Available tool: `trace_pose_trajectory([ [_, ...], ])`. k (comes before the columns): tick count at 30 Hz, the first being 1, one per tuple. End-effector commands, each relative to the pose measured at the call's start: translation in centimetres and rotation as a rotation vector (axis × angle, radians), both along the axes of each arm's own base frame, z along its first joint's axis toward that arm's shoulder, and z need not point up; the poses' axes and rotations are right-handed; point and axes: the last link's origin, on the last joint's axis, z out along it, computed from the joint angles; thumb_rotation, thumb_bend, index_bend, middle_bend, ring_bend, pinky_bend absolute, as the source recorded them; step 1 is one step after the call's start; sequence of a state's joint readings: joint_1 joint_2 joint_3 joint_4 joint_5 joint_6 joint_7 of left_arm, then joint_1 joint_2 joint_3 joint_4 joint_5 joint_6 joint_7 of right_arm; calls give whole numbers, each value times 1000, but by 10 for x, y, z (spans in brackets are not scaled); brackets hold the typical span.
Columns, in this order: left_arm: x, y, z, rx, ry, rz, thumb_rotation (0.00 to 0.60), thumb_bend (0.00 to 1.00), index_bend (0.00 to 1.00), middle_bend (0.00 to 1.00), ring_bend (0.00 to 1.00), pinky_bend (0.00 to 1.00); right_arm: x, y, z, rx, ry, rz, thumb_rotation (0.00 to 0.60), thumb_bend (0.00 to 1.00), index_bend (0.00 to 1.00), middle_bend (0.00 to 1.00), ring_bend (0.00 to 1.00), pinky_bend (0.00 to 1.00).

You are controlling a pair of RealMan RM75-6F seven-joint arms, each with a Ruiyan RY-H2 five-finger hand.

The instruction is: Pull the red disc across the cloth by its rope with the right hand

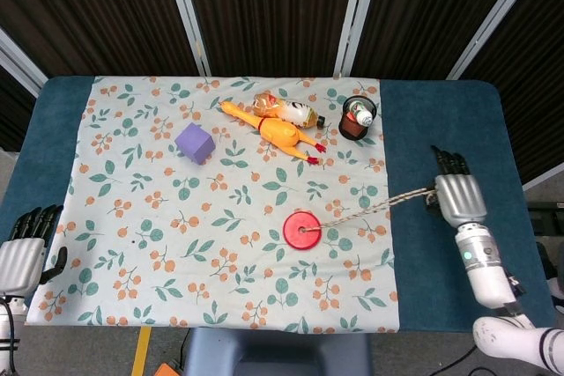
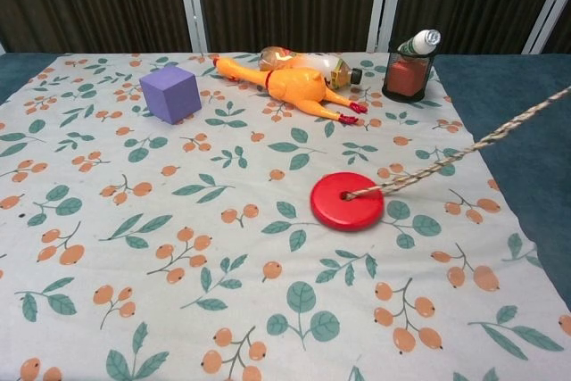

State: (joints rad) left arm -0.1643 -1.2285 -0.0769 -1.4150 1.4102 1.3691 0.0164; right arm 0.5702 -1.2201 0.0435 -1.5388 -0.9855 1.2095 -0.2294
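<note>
The red disc [image 1: 302,231] [image 2: 347,200] lies flat on the floral cloth [image 1: 159,209], right of its middle. Its braided rope [image 1: 374,207] [image 2: 464,149] runs taut from the disc's centre hole up and to the right. My right hand [image 1: 458,195] holds the rope's far end above the blue table surface, past the cloth's right edge; the chest view does not show this hand. My left hand [image 1: 25,251] hangs at the table's front-left corner, fingers extended, holding nothing.
A purple cube [image 1: 195,143] [image 2: 169,93] sits at the cloth's left back. A rubber chicken [image 1: 275,131] [image 2: 294,85] and a lying bottle [image 1: 291,110] are at the back middle. A dark cup [image 1: 357,118] [image 2: 407,73] with a bottle in it stands back right.
</note>
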Motion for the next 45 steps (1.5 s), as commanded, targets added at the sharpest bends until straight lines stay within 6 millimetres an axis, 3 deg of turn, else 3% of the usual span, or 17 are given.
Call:
trace_pose_trajectory([
  [1, 1, 2, -1, -1, -1, -3, 600, 527, 0, 54, 0, 90, -21, 3, 19, -48, 0, -41, 600, 752, 1000, 46, 0, 0],
  [7, 2, 3, -1, 2, -3, -1, 600, 527, 0, 54, 0, 90, -26, -4, 34, -172, -3, -49, 600, 751, 1000, 61, 0, 0],
  [12, -1, 3, -2, -1, -7, 9, 600, 527, 0, 55, 0, 90, -13, -9, 25, -144, -3, -16, 600, 752, 1000, 71, 0, 0],
  [16, -1, 3, -3, -7, -5, 6, 600, 528, 0, 54, 0, 90, 23, -13, -3, -57, -69, 85, 600, 752, 1000, 72, 0, 0],
  [20, 2, 4, -4, -8, -2, -5, 600, 528, 0, 54, 0, 90, 84, -16, -41, 62, -181, 244, 600, 752, 1000, 84, 0, 0],
  [22, 4, 5, -3, -3, -2, -9, 600, 528, 0, 54, 0, 90, 103, -16, -55, 93, -170, 301, 600, 751, 999, 87, 0, 0],
  [23, 4, 5, -3, 0, -2, -10, 600, 528, 0, 54, 0, 90, 108, -18, -64, 116, -133, 316, 600, 736, 964, 88, 0, 0],
  [25, 4, 5, -3, 3, -3, -9, 600, 528, 0, 55, 0, 90, 112, -20, -75, 158, -94, 305, 600, 602, 740, 61, 0, 0],
  [26, 4, 6, -3, 2, -2, -8, 600, 528, 0, 55, 0, 90, 114, -23, -81, 185, -91, 291, 600, 479, 543, 34, 0, 0],
  [27, 4, 6, -3, 1, 0, -8, 600, 528, 0, 55, 0, 90, 116, -24, -84, 202, -89, 278, 600, 363, 341, 11, 0, 0],
  [29, 4, 6, -4, -2, 3, -7, 600, 529, 0, 54, 0, 90, 118, -27, -89, 237, -82, 250, 600, 178, 71, 0, 0, 0],
  [30, 4, 6, -4, -2, 3, -7, 600, 529, 0, 55, 0, 90, 118, -27, -90, 248, -79, 242, 600, 96, 9, 0, 0, 0],
  [33, 4, 5, -3, 0, 4, -6, 600, 528, 0, 54, 0, 90, 118, -26, -87, 265, -82, 225, 600, 0, 0, 0, 0, 0],
  [39, 5, 5, -2, 7, -5, -11, 600, 529, 0, 54, 0, 90, 101, -12, -61, 208, -83, 213, 600, 0, 0, 0, 0, 0],
  [42, 7, 3, -1, 12, -11, -21, 600, 528, 0, 54, 0, 90, 78, 15, -34, 125, -61, 221, 600, 0, 0, 0, 0, 0],
  [45, 7, 1, 2, 19, -20, -27, 600, 528, 0, 54, 0, 90, 38, 54, -9, 28, -6, 207, 600, 0, 0, 0, 0, 0],
])
